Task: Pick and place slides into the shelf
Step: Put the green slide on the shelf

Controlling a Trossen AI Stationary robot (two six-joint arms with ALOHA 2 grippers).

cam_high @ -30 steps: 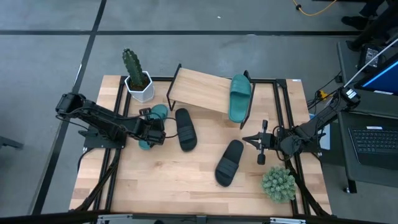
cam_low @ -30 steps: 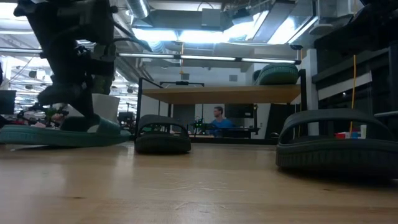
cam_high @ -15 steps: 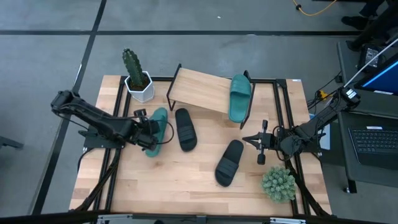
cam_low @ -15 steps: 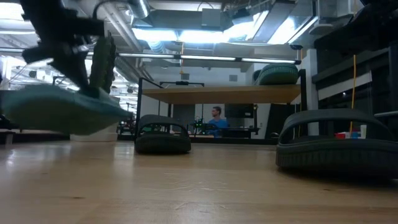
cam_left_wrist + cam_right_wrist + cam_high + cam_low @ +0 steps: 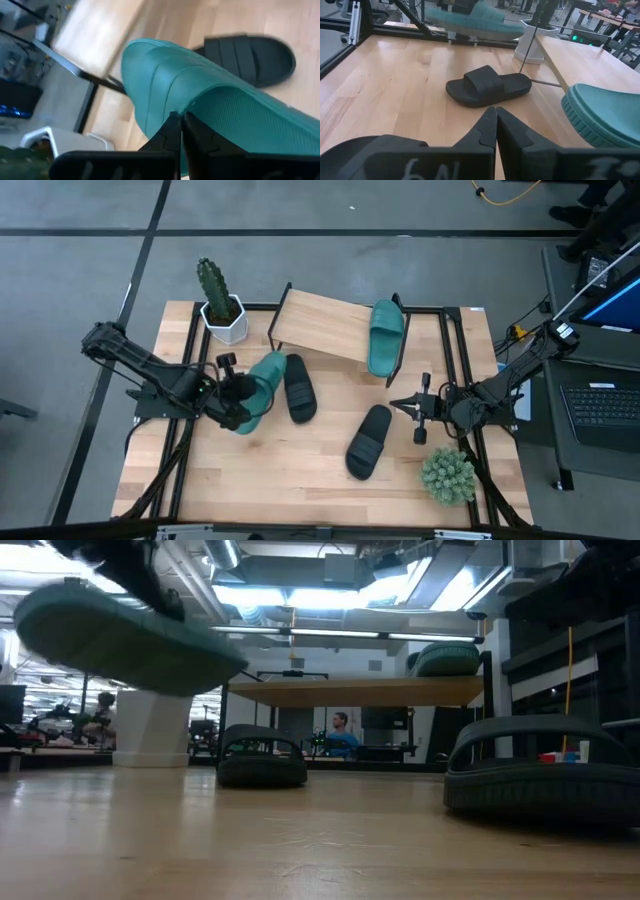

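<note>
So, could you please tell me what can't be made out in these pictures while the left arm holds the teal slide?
- Left gripper: high view, where it grips the lifted teal slide is hidden under the gripper itself.
- Lifted teal slide: low view, blurred.
- Teal slide on the shelf: low view, only its end shows above the shelf board.

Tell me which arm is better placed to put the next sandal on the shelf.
Left. Its hand is shut on a green sandal, already lifted off the table near the shelf. The right hand is shut and empty beside a black sandal.
</note>
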